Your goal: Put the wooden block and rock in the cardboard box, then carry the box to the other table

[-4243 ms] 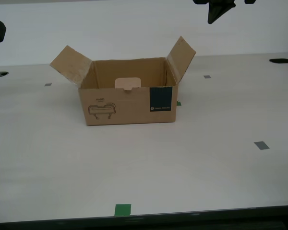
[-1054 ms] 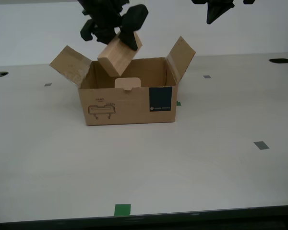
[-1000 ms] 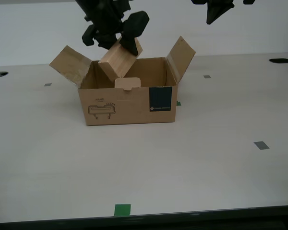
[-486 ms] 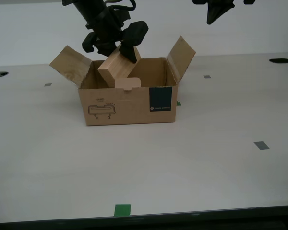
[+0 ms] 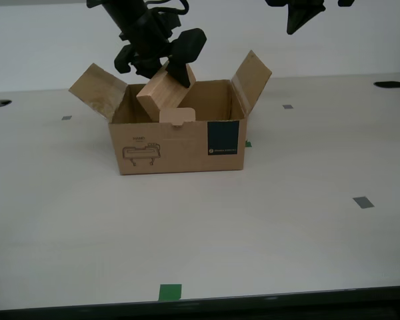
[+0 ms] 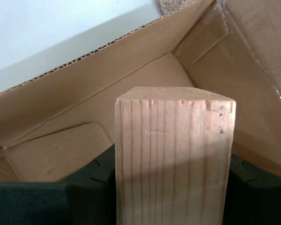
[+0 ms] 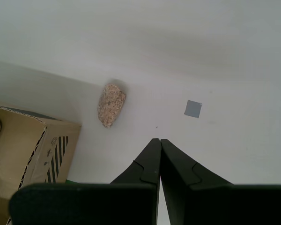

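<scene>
My second gripper (image 5: 161,59) clamped on wooden block (image 5: 165,91), tilted, half inside cardboard box (image 5: 177,137). Advice: lower to box floor before releasing. My first gripper (image 7: 159,149) closed, empty, above rock (image 7: 111,104) just outside box.

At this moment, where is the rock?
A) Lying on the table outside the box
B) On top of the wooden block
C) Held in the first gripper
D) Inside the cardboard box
A: the first wrist view shows the rock lying on the table beside the cardboard box, with my first gripper shut and empty above.
</scene>
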